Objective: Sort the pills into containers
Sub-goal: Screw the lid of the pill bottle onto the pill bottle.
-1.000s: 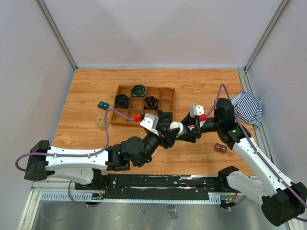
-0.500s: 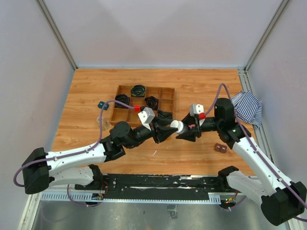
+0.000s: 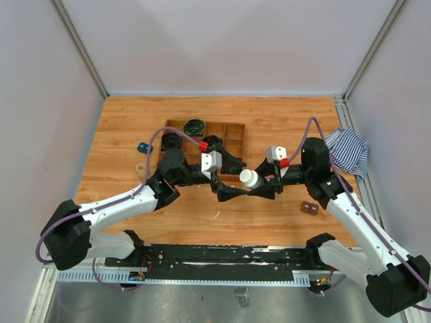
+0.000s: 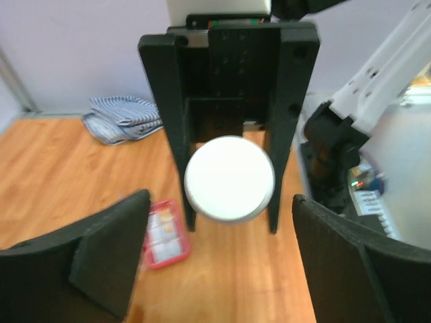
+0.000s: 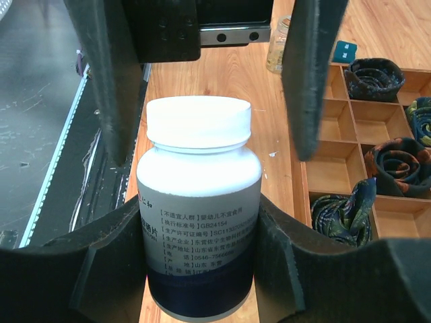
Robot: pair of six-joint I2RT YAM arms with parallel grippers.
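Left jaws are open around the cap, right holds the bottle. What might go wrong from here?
1. The left gripper stands open, clear of the white cap; closing off-centre may slip off it.
2. The bottle lies roughly sideways in the right gripper, so an opened cap could spill its contents onto the table.

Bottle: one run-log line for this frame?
right hand: shut on bottle | left hand: open, fingers either side of cap, not touching | bottle: capped
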